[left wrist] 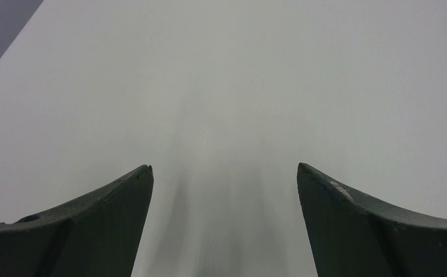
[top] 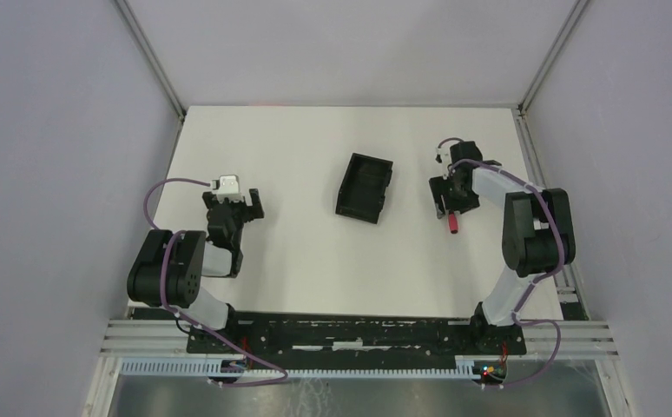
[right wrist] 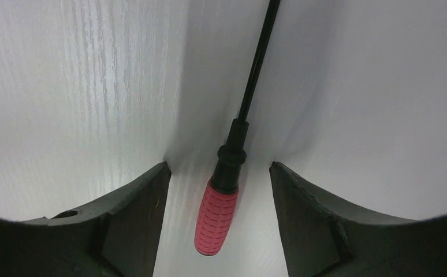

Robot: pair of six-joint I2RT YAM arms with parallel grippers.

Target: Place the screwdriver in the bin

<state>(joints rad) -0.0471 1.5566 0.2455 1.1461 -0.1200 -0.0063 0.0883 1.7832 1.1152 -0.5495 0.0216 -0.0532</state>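
Now the right gripper (right wrist: 219, 165) straddles the screwdriver (right wrist: 216, 214), which lies flat on the desk (top: 315, 261) right of the bin (top: 358, 211); its jaws stand apart, holding nothing. Risk: the round handle may roll or pivot loose under closing jaws. Left gripper (left wrist: 224, 167): open, empty.

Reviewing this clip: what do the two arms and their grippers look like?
The left arm and right arm are black at the joints with pale grey links. A purple cable loops along each. The left wrist carries a white block. The left gripper and right gripper each have two dark matte fingers that taper to narrow tips. No markings are visible.
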